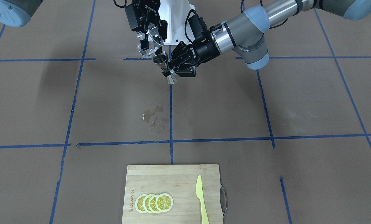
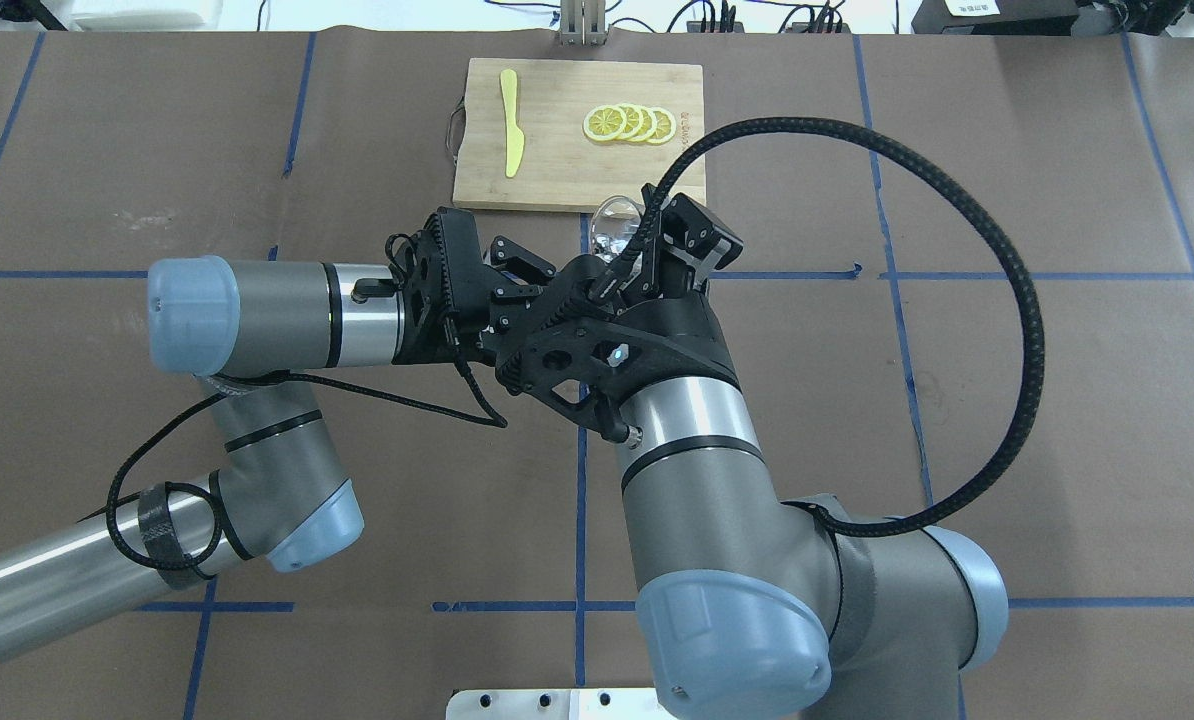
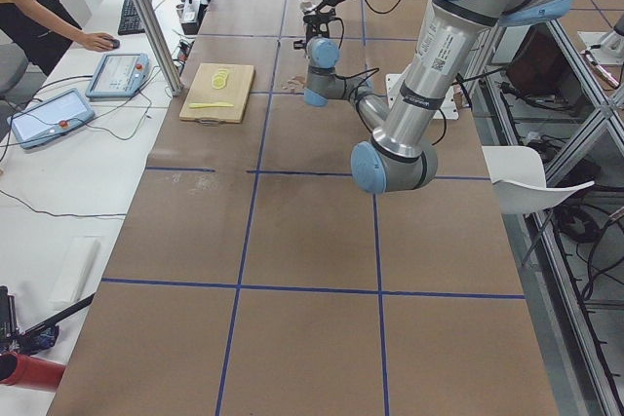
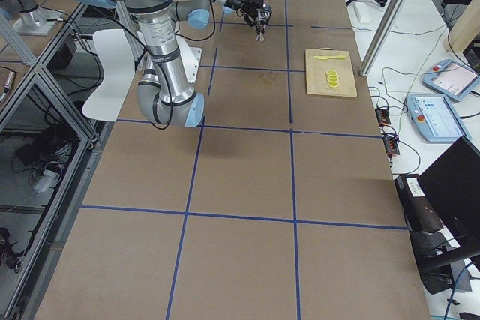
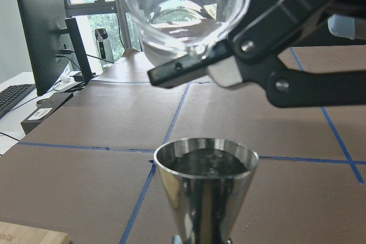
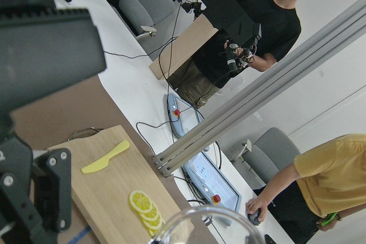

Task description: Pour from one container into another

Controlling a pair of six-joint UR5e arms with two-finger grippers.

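The glass (image 5: 183,10) is held in the air, tipped just above the jigger (image 5: 206,184), and is clamped across its wall by the right gripper (image 1: 150,42). It is judged light, rigid, breakable and slick when wet, so a firm side hold below the rim is advised. The jigger is gripped at its narrow waist by the left gripper (image 1: 169,72); smooth steel may twist if loosely held. A wet patch (image 1: 154,118) is seen on the table (image 1: 266,109) below.

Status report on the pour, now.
Right gripper shut on glass tumbler, tilted above jigger. Left gripper shut on jigger's waist, upright, liquid inside. Nothing between them; wet patch on table nearby.
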